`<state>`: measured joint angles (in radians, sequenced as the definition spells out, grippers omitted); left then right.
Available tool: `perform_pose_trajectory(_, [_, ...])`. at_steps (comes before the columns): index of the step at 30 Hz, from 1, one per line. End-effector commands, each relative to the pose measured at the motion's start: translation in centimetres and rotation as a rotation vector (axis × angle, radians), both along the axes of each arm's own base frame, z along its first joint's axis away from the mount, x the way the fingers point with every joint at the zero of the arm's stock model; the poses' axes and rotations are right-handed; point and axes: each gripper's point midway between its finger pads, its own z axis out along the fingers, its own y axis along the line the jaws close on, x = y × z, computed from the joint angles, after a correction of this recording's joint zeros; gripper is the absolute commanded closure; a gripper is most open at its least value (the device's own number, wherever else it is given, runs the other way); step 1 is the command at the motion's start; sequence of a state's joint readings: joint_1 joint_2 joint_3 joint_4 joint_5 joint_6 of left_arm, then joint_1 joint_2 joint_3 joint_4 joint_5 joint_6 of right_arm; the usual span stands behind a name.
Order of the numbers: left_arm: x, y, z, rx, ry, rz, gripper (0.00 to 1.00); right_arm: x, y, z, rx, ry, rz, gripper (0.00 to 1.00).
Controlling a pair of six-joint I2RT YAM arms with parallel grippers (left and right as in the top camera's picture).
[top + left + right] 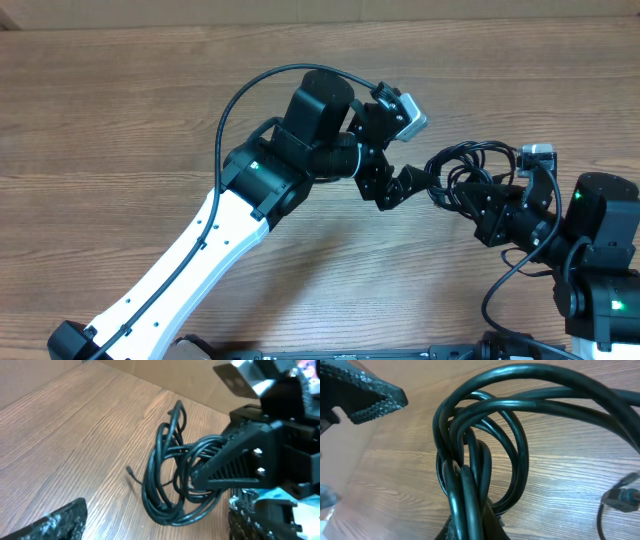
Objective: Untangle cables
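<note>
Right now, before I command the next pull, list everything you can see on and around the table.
cables: one tangled bundle, strand count unclear, black, held up off the table between the two grippers
plug end: at least one, black, hanging in the air beside the bundle
table: one, brown wood grain, under everything
board: one, pale tan, along the table's far edge
left gripper: one, black, open, close beside the bundle
right gripper: one, black, shut on the cables
left arm: one, white with black joints, reaching in from the near left
right arm: one, black, at the near right
</note>
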<state>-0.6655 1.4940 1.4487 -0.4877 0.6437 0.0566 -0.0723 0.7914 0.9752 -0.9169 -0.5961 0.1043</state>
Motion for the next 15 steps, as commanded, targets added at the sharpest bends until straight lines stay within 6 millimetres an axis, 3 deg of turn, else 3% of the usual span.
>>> perform_pose_trajectory(1, [0.0,0.5,1.3,0.002,-0.09,-0.011,0.19,-0.5,1.1,1.1,0.053,-0.028,0.066,0.96])
perform_pose_trajectory(4, [-0.5,0.2,1.4,-0.009,-0.1,-0.057,0.26,-0.8,1.6,1.4,0.077,-0.03,0.095,0.96])
perform_pose_trajectory(5, [-0.8,0.1,1.4,-0.014,-0.096,-0.072,0.44,-0.9,1.8,1.5,0.083,-0.031,0.103,0.96])
perform_pose_trajectory(7, [-1.0,0.0,1.4,-0.021,-0.088,-0.088,0.58,-0.9,1.8,1.5,0.084,-0.031,0.105,0.96])
perform_pose_trajectory(15, [-0.7,-0.4,0.6,-0.011,-0.07,-0.092,0.61,-1.3,2.4,2.0,0.114,-0.04,0.145,0.96])
